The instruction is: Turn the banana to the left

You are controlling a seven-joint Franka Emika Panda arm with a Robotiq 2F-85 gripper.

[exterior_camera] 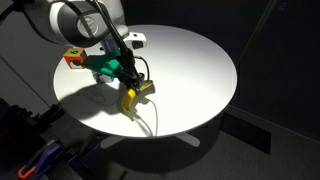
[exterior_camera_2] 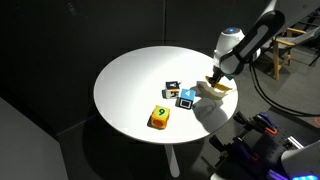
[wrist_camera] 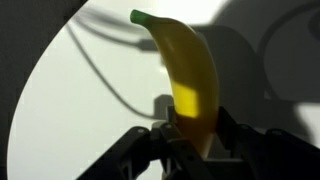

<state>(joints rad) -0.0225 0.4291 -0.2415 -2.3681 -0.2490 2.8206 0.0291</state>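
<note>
The banana (wrist_camera: pixel 188 75) is yellow with a green tip and is held above the round white table (exterior_camera: pixel 190 60). In the wrist view it runs from between my fingers up to the top of the frame. My gripper (wrist_camera: pixel 195 135) is shut on the banana's near end. In an exterior view the gripper (exterior_camera: pixel 138 84) sits over the banana (exterior_camera: pixel 133 97) near the table's front edge. In an exterior view the banana (exterior_camera_2: pixel 214 90) is held at the table's right edge under the gripper (exterior_camera_2: pixel 218 79).
Small coloured cubes stand on the table: a yellow and orange one (exterior_camera_2: pixel 159 118), a blue one (exterior_camera_2: pixel 185 99) and a dark one (exterior_camera_2: pixel 172 89). An orange cube (exterior_camera: pixel 72 59) sits behind the gripper. The table edge is close to the banana.
</note>
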